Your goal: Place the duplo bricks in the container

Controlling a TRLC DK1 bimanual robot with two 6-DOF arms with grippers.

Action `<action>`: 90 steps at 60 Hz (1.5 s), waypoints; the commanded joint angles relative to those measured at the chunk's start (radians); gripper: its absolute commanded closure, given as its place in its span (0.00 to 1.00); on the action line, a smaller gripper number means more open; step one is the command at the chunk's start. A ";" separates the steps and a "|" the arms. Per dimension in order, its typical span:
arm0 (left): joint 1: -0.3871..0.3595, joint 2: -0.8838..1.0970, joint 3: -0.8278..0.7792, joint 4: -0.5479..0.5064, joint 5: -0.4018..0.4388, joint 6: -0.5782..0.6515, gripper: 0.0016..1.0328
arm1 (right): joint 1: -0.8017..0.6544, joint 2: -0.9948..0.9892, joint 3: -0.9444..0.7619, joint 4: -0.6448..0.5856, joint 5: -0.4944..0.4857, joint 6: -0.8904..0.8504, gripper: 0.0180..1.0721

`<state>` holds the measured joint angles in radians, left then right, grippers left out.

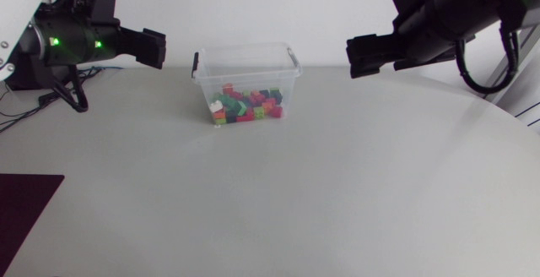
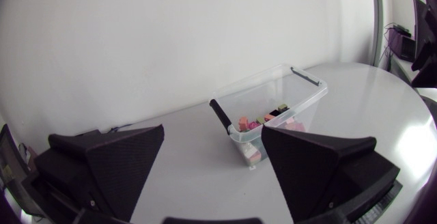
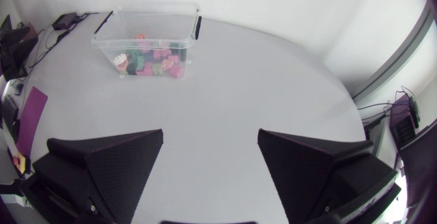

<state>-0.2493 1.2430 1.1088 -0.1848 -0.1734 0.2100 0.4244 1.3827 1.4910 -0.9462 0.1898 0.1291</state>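
A clear plastic container with black handle clips stands at the back middle of the table. Several coloured duplo bricks lie inside it, red, green, white and dark ones. No brick lies loose on the table. My left gripper hangs open above the table to the left of the container, nothing between its fingers. My right gripper hangs open to the container's right, also with nothing in it. In the left wrist view the container stands ahead of the open gripper. The right wrist view has the container far ahead of its gripper.
The grey table spreads wide in front of the container. A dark mat lies at the front left corner. Cables trail along the left edge.
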 commanded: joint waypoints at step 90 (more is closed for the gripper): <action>0.051 -0.964 -0.693 0.067 -0.041 -0.001 0.04 | -0.325 -0.924 -0.930 0.527 0.069 -0.345 0.05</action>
<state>-0.2089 0.3195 0.4583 -0.1287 -0.2115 0.2092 0.1139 0.4889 0.6106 -0.4438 0.2493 -0.1776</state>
